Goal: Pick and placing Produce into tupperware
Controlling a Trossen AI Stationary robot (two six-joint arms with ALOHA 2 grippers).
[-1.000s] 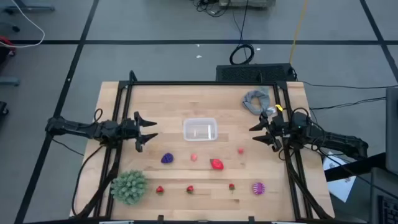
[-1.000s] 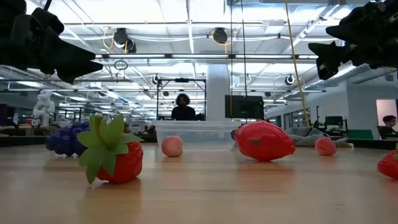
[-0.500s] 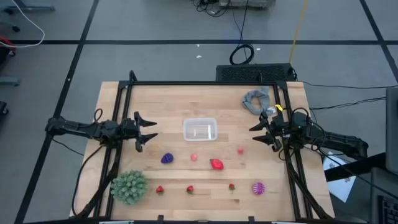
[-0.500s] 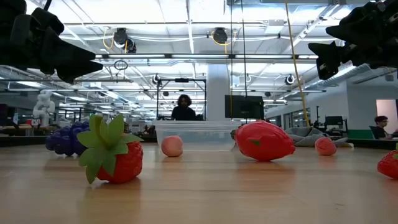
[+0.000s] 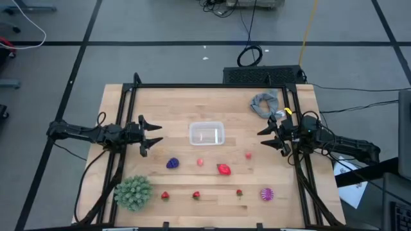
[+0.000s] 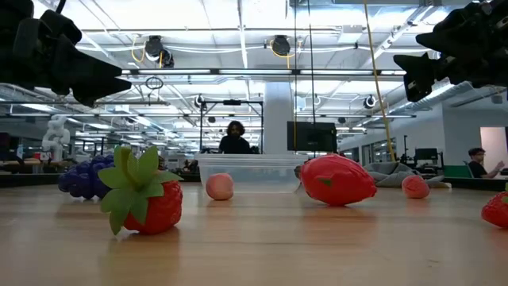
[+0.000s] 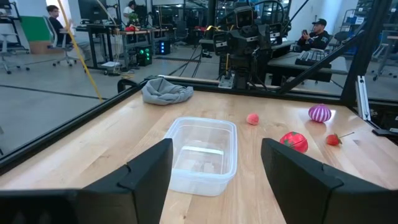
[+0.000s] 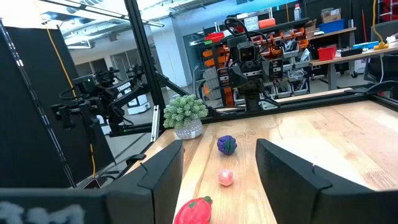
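Both tools, left (image 5: 151,135) and right (image 5: 268,137), parked open and empty flanking the clear rectangular plastic tub (image 5: 206,133), presumably awaiting a first pick.

No text, label, brand, number or sign can be read on anything in these views.

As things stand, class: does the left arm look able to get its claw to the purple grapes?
Probably yes. The left claw hangs open above the table, and the purple grapes lie on bare wood just beyond it. Nothing stands between them; the green spiky ball sits off to one side.
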